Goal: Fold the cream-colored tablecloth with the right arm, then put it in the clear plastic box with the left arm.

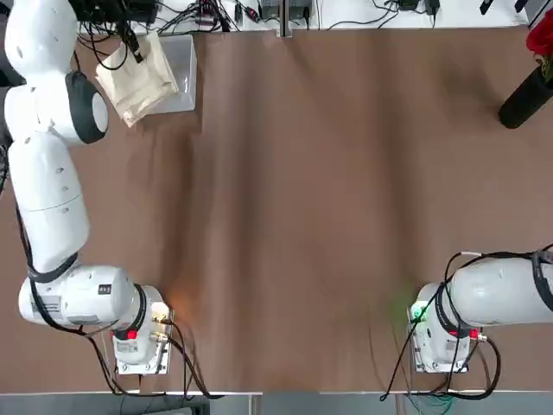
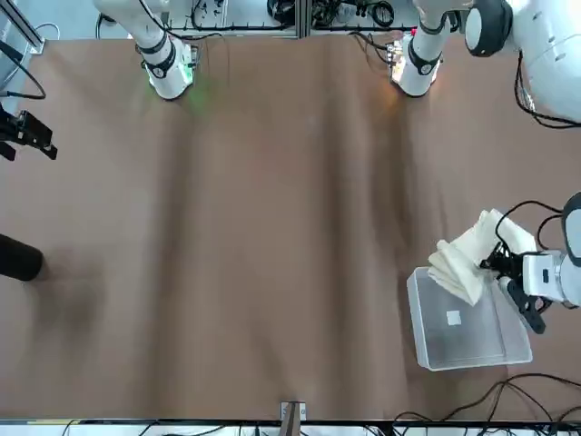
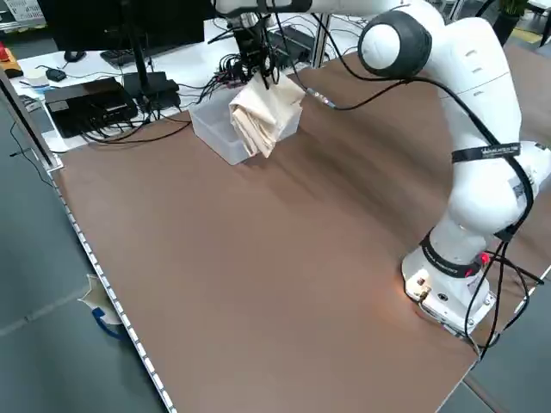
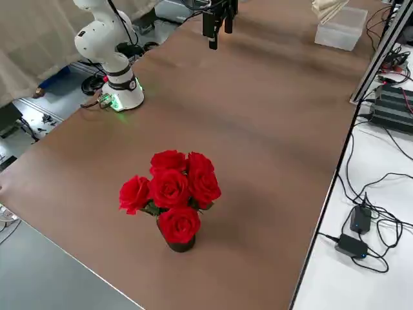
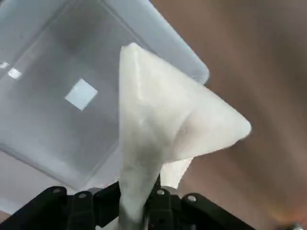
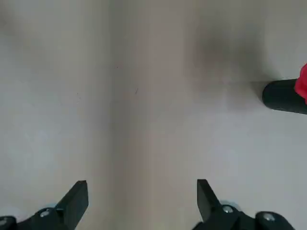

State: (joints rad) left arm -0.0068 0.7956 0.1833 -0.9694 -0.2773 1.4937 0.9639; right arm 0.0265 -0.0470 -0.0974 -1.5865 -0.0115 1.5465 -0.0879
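The cream-colored tablecloth (image 1: 138, 79) hangs as a folded bundle from my left gripper (image 1: 130, 45), which is shut on its top edge. It dangles over the near rim of the clear plastic box (image 1: 181, 69) at the far left of the table. In the left wrist view the tablecloth (image 5: 158, 129) droops from my left gripper (image 5: 139, 203) above the box (image 5: 53, 100), whose bottom bears a white mark. From the front, the tablecloth (image 2: 465, 259) sits above the box (image 2: 467, 331). My right gripper (image 2: 23, 136) hovers open over bare table at the right side, its fingers (image 6: 76, 199) wide apart.
A dark vase of red roses (image 4: 171, 200) stands at the far right of the table, seen also as vase (image 1: 525, 99). Cables and electronics (image 3: 95, 99) lie on the white bench beyond the far edge. The arm bases (image 1: 138, 333) stand at the near edge.
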